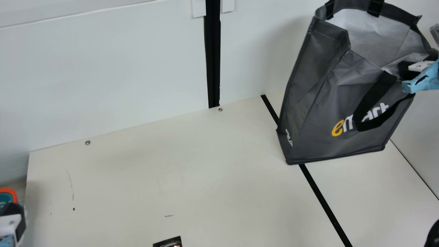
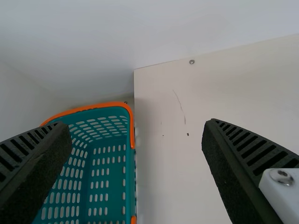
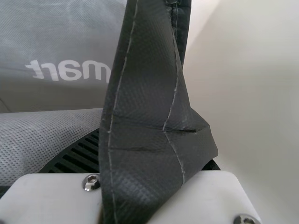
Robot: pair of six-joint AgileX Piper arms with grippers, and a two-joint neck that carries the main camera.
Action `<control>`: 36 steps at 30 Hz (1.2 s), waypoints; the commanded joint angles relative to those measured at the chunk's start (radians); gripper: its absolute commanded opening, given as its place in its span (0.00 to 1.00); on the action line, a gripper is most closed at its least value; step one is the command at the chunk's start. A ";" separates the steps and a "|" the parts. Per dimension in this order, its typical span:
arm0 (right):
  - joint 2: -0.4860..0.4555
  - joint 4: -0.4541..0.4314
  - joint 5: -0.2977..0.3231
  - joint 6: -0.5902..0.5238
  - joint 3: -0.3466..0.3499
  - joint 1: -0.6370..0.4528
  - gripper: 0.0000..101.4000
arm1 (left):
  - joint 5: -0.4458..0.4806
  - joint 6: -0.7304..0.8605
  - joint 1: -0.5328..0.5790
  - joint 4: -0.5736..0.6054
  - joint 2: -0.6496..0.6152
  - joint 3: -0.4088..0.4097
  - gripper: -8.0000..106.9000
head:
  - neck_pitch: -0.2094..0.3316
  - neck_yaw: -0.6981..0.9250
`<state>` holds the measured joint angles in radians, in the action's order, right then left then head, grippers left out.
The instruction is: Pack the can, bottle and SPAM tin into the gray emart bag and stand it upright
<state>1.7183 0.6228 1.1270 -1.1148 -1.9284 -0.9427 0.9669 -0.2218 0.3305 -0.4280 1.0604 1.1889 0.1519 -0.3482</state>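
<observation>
Fabric at the upper edge of the gray emart bag is pinched by the right gripper, the fold being gripped between its fingers, which are largely covered by that same dark cloth in the right wrist view; how narrow the gap is cannot be told. At the main view's right edge, the gripper is cut off, and its tips are partly hidden at the bag's mouth. The bag is seen standing at the right side of the table, leaning a little, its base set across a black strip. Its mouth is spread open, a pale lining is shown inside, and the front is marked with yellow and white lettering, partly covered by a drooping black handle. The depth of the bag is hidden by its walls, and its top is cropped by the view. At the lower left, the left gripper is held with its fingers wide apart and empty. Beside the table's left end, a teal basket with an orange rim is placed. At the main view's bottom edge, a small dark printed item is mostly cut off and cannot be identified.
</observation>
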 commanded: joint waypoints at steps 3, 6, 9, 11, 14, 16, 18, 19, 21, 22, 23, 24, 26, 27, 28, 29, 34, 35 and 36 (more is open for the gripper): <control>0.011 0.010 0.011 -0.002 -0.008 -0.019 0.00 | 0.000 0.000 0.000 0.000 0.000 0.000 0.85 | 0.023 -0.001; 0.020 0.022 0.020 -0.001 -0.014 -0.031 0.07 | 0.000 0.000 0.000 0.000 0.000 0.000 0.85 | 0.023 -0.001; 0.027 0.032 0.027 0.000 -0.017 -0.038 0.16 | 0.000 0.000 0.000 0.000 0.000 0.000 0.85 | 0.023 -0.001; 0.029 0.038 0.030 0.001 -0.018 -0.040 0.23 | 0.000 0.000 0.000 0.000 0.000 0.000 0.85 | 0.023 -0.001; 0.030 0.049 0.035 0.000 -0.023 -0.042 0.33 | 0.000 0.000 0.000 0.000 0.000 0.000 0.85 | 0.023 -0.001; 0.030 0.056 0.039 0.001 -0.033 -0.042 0.40 | 0.000 0.000 0.000 0.000 0.000 0.000 0.85 | 0.023 -0.001; 0.030 0.065 0.043 0.003 -0.047 -0.042 0.46 | 0.000 0.000 0.000 0.000 0.000 0.000 0.85 | 0.023 -0.001; 0.030 0.069 0.046 0.003 -0.056 -0.041 0.49 | 0.000 0.000 0.000 0.000 0.000 0.000 0.85 | 0.023 -0.001; 0.031 0.078 0.052 0.005 -0.078 -0.039 0.56 | 0.000 0.000 0.000 0.000 0.000 0.000 0.85 | 0.023 -0.001; 0.031 0.082 0.055 0.006 -0.089 -0.038 0.59 | 0.000 0.000 0.000 0.000 0.000 0.000 0.85 | 0.023 -0.001; 0.032 0.087 0.058 0.007 -0.101 -0.036 0.63 | 0.000 0.000 0.000 0.000 0.000 0.000 0.85 | 0.023 -0.001; 0.033 0.091 0.061 0.008 -0.115 -0.035 0.66 | 0.000 0.000 0.000 0.000 0.000 0.000 0.85 | 0.023 -0.001; 0.035 0.100 0.069 0.011 -0.145 -0.031 0.72 | 0.000 0.000 0.000 0.000 0.000 0.000 0.85 | 0.023 -0.001; 0.037 0.104 0.073 0.014 -0.161 -0.029 0.76 | 0.000 0.000 0.000 0.000 0.000 0.000 0.85 | 0.023 -0.001; 0.039 0.108 0.077 0.016 -0.179 -0.027 0.79 | 0.000 0.000 0.000 0.000 0.000 0.000 0.85 | 0.023 -0.001; 0.040 0.111 0.081 0.019 -0.196 -0.024 0.82 | 0.000 0.000 0.000 0.000 0.000 0.000 0.85 | 0.023 -0.001; 0.043 0.126 0.093 0.029 -0.271 -0.003 0.94 | 0.000 0.000 0.000 0.000 0.000 0.000 0.85 | 0.023 -0.001; 0.041 0.128 0.093 0.029 -0.281 0.003 0.94 | 0.000 0.000 0.000 0.000 0.000 0.000 0.85 | 0.023 -0.001; 0.040 0.129 0.093 0.029 -0.292 0.010 0.94 | 0.000 0.000 0.000 0.000 0.000 0.000 0.85 | 0.023 -0.001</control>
<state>1.7596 0.7517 1.2242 -1.0850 -2.2058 -0.9371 0.9669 -0.2218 0.3305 -0.4280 1.0604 1.1889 0.1519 -0.3482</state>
